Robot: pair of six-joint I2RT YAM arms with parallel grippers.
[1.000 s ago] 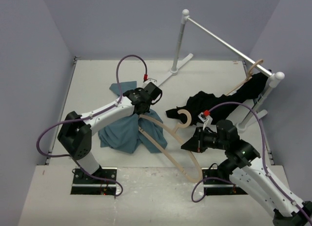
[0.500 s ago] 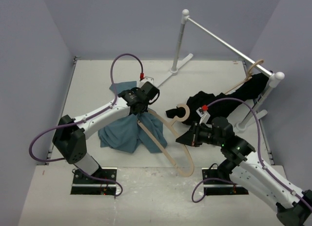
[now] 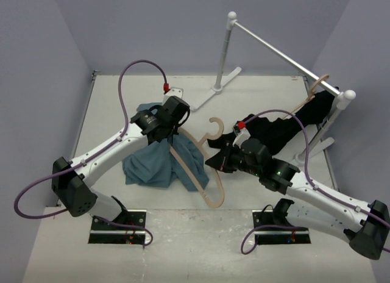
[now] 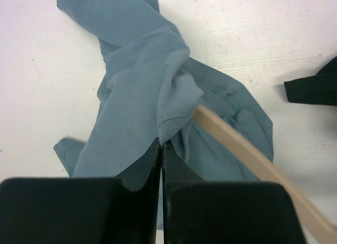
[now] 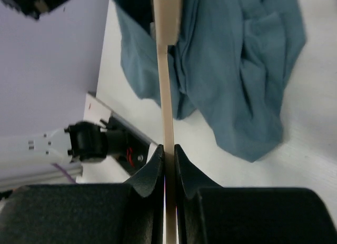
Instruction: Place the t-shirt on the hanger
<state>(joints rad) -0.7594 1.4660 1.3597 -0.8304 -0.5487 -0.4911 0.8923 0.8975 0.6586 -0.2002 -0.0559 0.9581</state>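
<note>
hanger [image 5: 166,97]: hook far, long axis far-left to near-right | left gripper [image 4: 160,146]: pinching t-shirt [image 4: 137,81] | right gripper [image 5: 167,149]: clamping hanger

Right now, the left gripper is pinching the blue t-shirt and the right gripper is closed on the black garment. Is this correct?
Not quite. The right gripper is closed on the hanger, not the black garment: the right wrist view shows the beige bar clamped between its fingers. The left gripper is indeed pinching the blue t-shirt.
</note>
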